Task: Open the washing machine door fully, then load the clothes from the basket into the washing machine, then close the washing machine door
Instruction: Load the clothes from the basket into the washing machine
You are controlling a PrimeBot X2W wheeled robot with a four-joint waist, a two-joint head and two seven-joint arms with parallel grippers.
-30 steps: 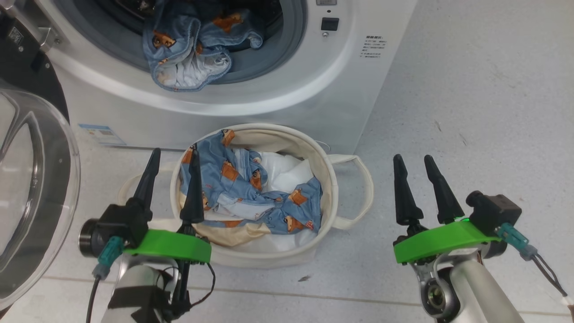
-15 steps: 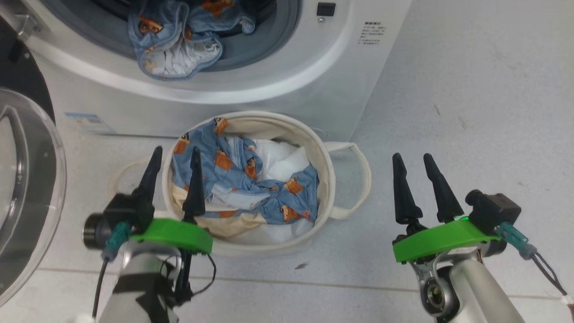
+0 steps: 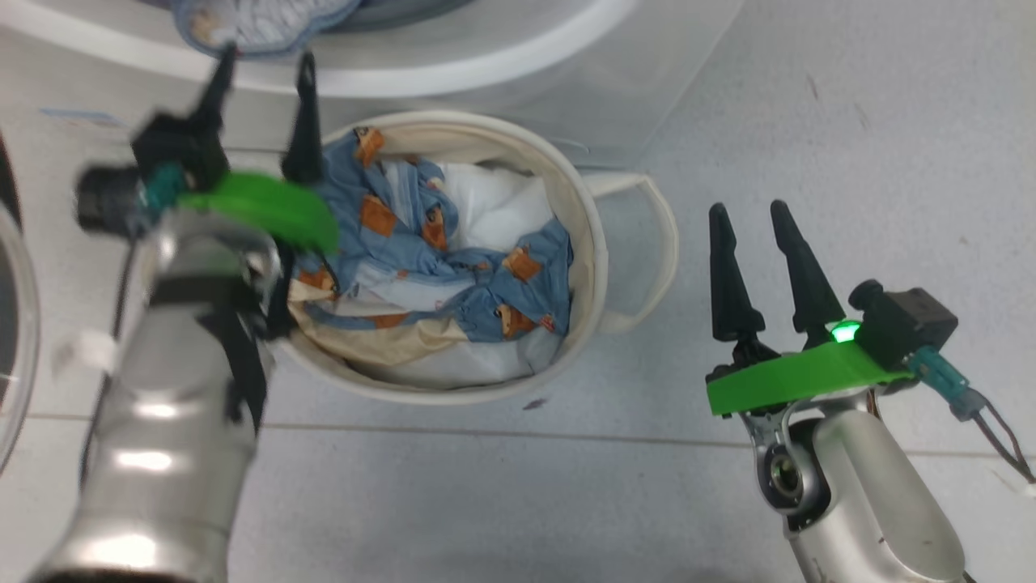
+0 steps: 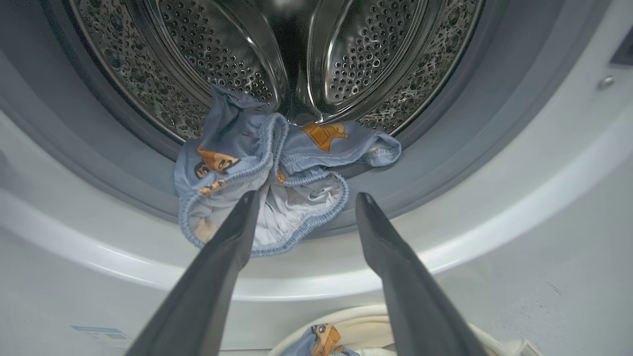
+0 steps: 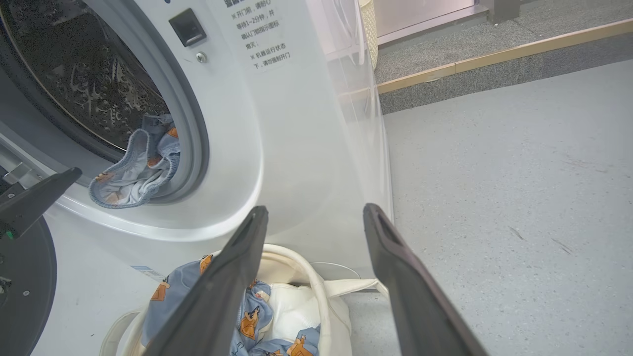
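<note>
Partly loaded: clothes (image 3: 421, 235) in the basket (image 3: 591, 210).
Left hand (image 3: 267, 55) by its rim, right hand (image 3: 749, 207) beside (both wide, empty).

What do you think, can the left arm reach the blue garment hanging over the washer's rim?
Probably yes: the left gripper is open, pointing straight at the blue garment on the washing machine rim, nothing between them.

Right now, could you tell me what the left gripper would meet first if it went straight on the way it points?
Probably the blue printed garment draped over the grey rim of the washing machine; the left gripper aims straight at it, though depth is unclear.
</note>
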